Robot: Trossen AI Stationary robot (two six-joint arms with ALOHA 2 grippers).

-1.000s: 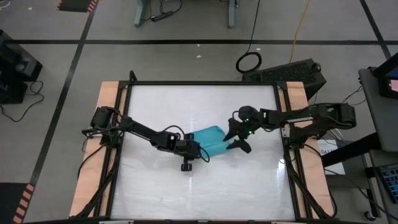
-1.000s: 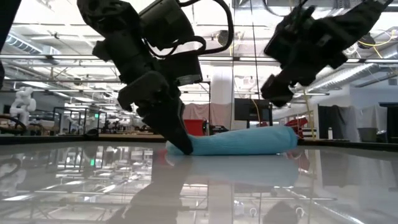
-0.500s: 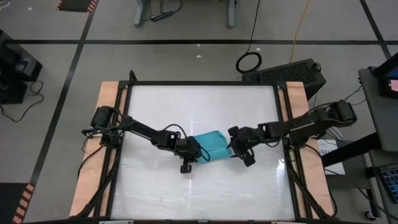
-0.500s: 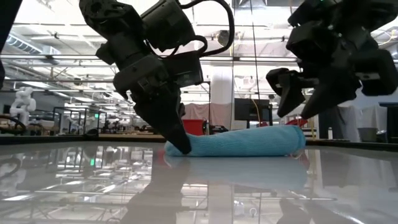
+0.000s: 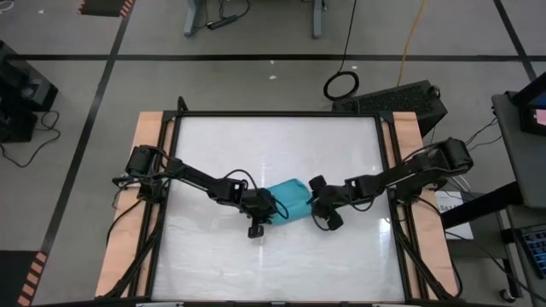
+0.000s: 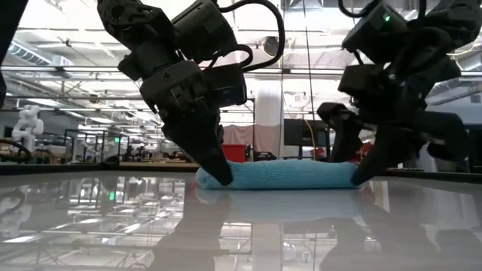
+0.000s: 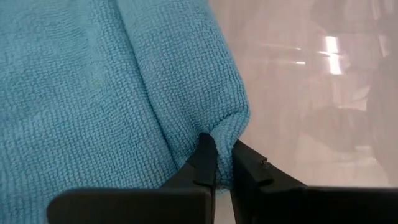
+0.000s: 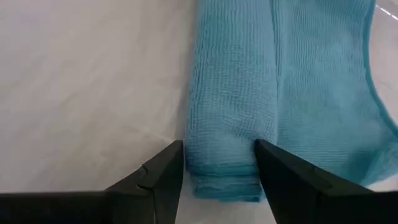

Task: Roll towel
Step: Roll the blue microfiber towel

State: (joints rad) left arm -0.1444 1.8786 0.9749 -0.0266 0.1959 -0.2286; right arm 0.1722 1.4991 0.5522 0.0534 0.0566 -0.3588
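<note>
The turquoise towel (image 5: 289, 196) lies partly rolled in the middle of the table. The roll (image 6: 286, 174) lies along its near side, and the flat part (image 8: 323, 93) lies on the table beyond it. My left gripper (image 5: 260, 210) is shut on the roll's left end. My right gripper (image 5: 323, 211) is open at table height, one finger (image 8: 163, 177) on each side of the roll's right end (image 8: 225, 177). My left gripper pinches a fold of cloth at the roll's left end (image 7: 225, 132) between its two fingers (image 7: 205, 163). The fingers slant down from the table's left (image 6: 215, 167). The roll lies on the table. Whether my right gripper's fingers touch the roll's end, I cannot tell.
White tabletop (image 5: 256, 145) with wooden side strips (image 5: 150, 136) and a dark frame. Bare table lies on the near and far sides of the towel. Beyond the table there are floor cables and a dark case (image 5: 401, 98).
My right gripper has come down from above the towel to table height and gone toward the near edge. Its open fingers now stand on either side of the roll's right end. My left gripper has stayed shut on the roll's left end.
</note>
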